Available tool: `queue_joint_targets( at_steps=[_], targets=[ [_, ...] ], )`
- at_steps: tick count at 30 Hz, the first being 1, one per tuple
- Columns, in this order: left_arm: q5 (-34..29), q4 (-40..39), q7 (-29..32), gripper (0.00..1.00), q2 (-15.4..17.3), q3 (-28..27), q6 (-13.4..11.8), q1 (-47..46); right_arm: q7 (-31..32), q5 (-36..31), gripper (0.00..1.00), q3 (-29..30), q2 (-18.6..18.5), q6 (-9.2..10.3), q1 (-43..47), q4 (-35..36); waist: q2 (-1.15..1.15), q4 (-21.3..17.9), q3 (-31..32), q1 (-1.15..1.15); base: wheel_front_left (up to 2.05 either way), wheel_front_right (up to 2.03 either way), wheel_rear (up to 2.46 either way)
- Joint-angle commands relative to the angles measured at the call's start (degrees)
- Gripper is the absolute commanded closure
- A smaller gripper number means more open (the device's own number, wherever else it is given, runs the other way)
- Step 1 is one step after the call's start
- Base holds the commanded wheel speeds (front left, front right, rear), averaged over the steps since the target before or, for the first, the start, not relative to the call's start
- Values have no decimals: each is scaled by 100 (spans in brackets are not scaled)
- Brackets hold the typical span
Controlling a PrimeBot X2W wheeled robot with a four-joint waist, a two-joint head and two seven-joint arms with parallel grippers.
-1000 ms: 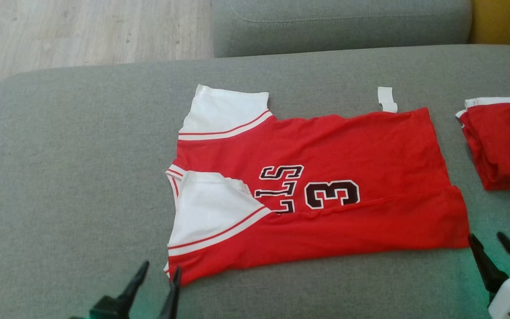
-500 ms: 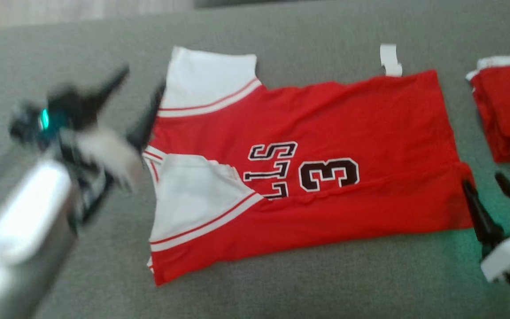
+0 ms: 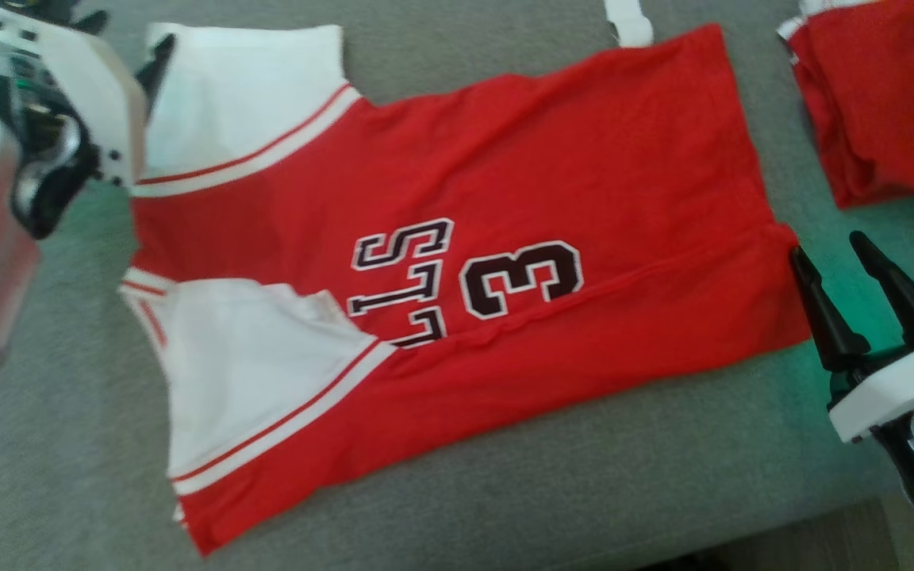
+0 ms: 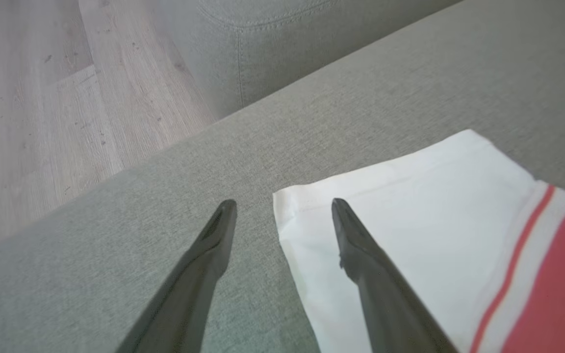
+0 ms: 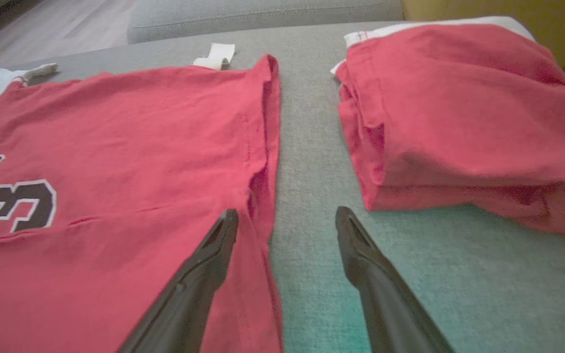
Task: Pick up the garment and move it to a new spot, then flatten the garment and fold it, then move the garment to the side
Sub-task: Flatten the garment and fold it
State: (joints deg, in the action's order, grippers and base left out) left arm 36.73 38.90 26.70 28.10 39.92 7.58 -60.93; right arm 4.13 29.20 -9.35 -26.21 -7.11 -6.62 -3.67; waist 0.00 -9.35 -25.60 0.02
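The left gripper (image 4: 281, 206) was seen at the far sleeve corner of the garment (image 3: 505, 159). Its jaws were spread wide, one finger over the white sleeve and the other over the grey sofa cushion (image 3: 584, 492). The right gripper (image 3: 827, 244) was placed at the garment's hem, equally wide and holding nothing, one finger above the red cloth and one beside it.

The garment lay partly folded on the cushion. Its long axis ran from the left gripper to the right, sleeves toward the left and hem toward the right, so the printed number lay sideways. A white strip (image 3: 630, 20) was seen at the hem's far corner. Just beyond the hem a folded red garment (image 3: 885, 95) was found, with a strip of bare cushion between the two.
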Motion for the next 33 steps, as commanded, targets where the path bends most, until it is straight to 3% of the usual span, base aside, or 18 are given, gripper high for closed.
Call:
queue_joint_targets(
  at_steps=[1, 8, 13, 14, 15, 17, 18, 22, 28, 33],
  targets=[
    [-15, -41, -10, 0, 341, -119, -12, -317, -98, 39, 0, -79, -147, -37, -50, 97, 0, -246, -215, -2, 0, 0, 0],
    [-17, 335, -50, 0, 694, 349, -10, -517, -285, 106, 0, -206, -117, -37, -139, -97, 0, -455, -372, -2, 0, 0, 0],
    [133, 548, 46, 0, 755, 504, -10, -596, -364, 129, 0, -252, -127, -37, -191, -203, 0, -492, -413, -2, 0, 0, 0],
    [220, 565, 101, 5, 737, 518, -10, -597, -373, 132, 0, -256, -129, -37, -198, -219, 0, -489, -412, -2, 0, 0, 0],
    [309, 562, 154, 45, 724, 540, -10, -599, -379, 137, 0, -255, -136, -37, -204, -235, 0, -483, -411, -2, 0, 0, 0],
    [503, 514, 215, 85, 704, 579, -10, -610, -383, 142, 0, -243, -156, -37, -225, -259, 0, -467, -405, -2, 0, 0, 0],
    [592, 479, 250, 100, 691, 609, -9, -612, -380, 140, 0, -235, -168, -37, -238, -261, 0, -454, -398, -2, 0, 0, 0],
    [652, 320, 51, 100, 741, 745, -9, -744, -295, 179, 0, -299, -225, -37, -353, -175, 0, -392, -371, -2, 0, 0, 0],
    [588, 181, -520, 100, 729, 1041, -9, -913, 362, 667, 0, -722, -434, -37, -1104, 51, 0, -297, -286, -2, 0, 0, 0],
    [623, 29, -675, 100, 652, 1421, -9, -1071, 988, 1015, 0, -1112, -461, -37, -2221, -462, 0, -141, -257, -2, 0, 0, 0]
  ],
)
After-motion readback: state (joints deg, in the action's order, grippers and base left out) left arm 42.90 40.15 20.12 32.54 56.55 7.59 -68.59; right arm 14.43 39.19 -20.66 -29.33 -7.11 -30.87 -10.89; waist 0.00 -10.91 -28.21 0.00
